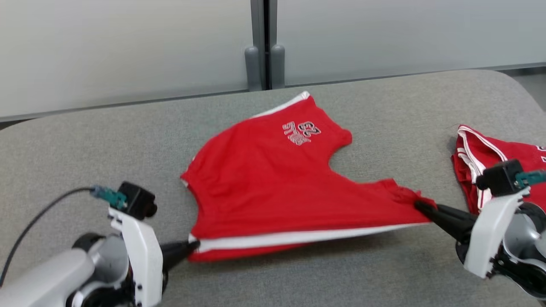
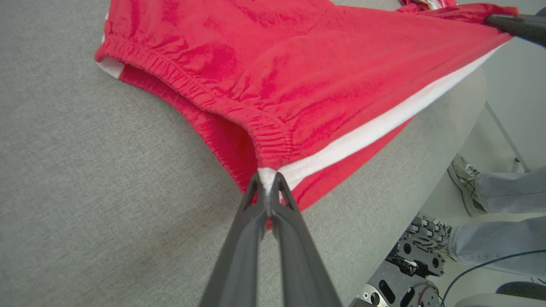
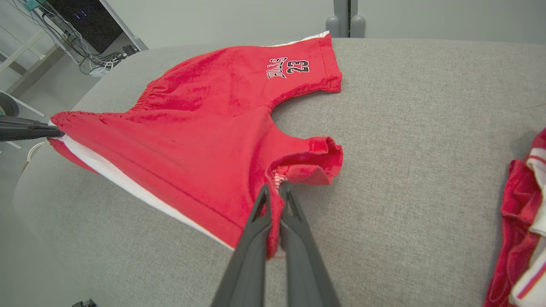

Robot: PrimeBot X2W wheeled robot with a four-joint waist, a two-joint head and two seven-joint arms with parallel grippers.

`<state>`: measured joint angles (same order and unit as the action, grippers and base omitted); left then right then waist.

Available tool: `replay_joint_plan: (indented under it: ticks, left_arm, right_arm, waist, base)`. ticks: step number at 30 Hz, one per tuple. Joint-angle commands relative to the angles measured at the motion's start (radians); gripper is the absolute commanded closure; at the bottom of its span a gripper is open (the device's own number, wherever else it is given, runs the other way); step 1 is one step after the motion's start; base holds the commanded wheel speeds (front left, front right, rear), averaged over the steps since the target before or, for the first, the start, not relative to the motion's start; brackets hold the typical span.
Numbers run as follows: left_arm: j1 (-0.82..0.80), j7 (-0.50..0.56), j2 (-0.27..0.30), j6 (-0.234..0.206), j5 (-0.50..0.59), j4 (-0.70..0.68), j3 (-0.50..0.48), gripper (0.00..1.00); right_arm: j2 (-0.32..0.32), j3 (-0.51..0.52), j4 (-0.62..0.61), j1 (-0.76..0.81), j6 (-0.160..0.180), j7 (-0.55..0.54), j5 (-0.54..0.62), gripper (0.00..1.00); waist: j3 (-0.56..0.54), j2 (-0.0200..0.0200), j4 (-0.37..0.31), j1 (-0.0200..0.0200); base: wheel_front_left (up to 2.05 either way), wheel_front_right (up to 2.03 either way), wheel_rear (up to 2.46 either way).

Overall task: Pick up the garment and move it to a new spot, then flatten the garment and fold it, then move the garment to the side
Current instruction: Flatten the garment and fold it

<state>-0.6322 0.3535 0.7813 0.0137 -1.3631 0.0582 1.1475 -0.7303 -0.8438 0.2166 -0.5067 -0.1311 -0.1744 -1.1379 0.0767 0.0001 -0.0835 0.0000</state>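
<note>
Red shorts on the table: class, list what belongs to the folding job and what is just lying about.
Belongs to the job: red shorts; left claw, shut on the waistband corner; right claw, shut on a leg hem; grey table.
Just lying about: second red garment; person's shoe; floor cables.

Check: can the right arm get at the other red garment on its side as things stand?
Probably not yet: the right gripper is shut on the shorts, stretching them against the left gripper. The other garment lies close beside it, nothing between, so once freed, likely yes.
</note>
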Motion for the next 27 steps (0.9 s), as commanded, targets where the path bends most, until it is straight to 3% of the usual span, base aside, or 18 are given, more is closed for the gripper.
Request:
replay_joint_plan:
  ticks: [1, 6, 11, 16, 21, 27]
  left_arm:
    - [0.024, 0.007, 0.024, -0.018, -0.002, -0.023, 0.005, 1.00]
    - [0.074, 0.034, 0.097, -0.086, -0.015, -0.196, 0.025, 1.00]
    - [0.015, 0.069, 0.119, -0.120, -0.010, -0.256, -0.001, 1.00]
    - [-0.094, 0.212, 0.091, -0.094, -0.085, -0.207, -0.026, 1.00]
    - [-0.219, 0.339, 0.037, -0.071, -0.147, -0.096, -0.055, 1.00]
    - [-0.324, 0.389, -0.037, -0.040, -0.158, 0.011, -0.080, 1.00]
  right_arm:
    - [-0.021, 0.020, -0.013, 0.024, 0.000, -0.016, -0.006, 1.00]
    - [-0.061, 0.130, -0.097, 0.128, 0.000, -0.096, 0.015, 1.00]
    - [-0.045, 0.264, -0.158, 0.162, 0.000, -0.207, 0.053, 1.00]
    - [0.002, 0.372, -0.175, 0.088, 0.000, -0.386, 0.067, 1.00]
    - [0.045, 0.461, -0.092, -0.046, 0.001, -0.560, 0.130, 1.00]
    - [0.128, 0.513, 0.001, -0.199, 0.001, -0.697, 0.188, 1.00]
  waist:
    - [-0.007, -0.0001, -0.003, 0.0000]
    - [-0.009, -0.0001, 0.009, 0.0000]
    - [0.029, -0.0001, 0.034, 0.0000]
    - [0.111, -0.0001, 0.073, 0.0000]
    - [0.204, -0.0001, 0.117, 0.0000]
    - [0.282, -0.0001, 0.159, 0.0000]
  base:
    - [0.00, 0.00, 0.00]
    - [0.00, 0.00, 0.00]
    - [0.00, 0.00, 0.00]
    - [0.00, 0.00, 0.00]
    - [0.00, 0.00, 0.00]
    - [0.00, 0.00, 0.00]
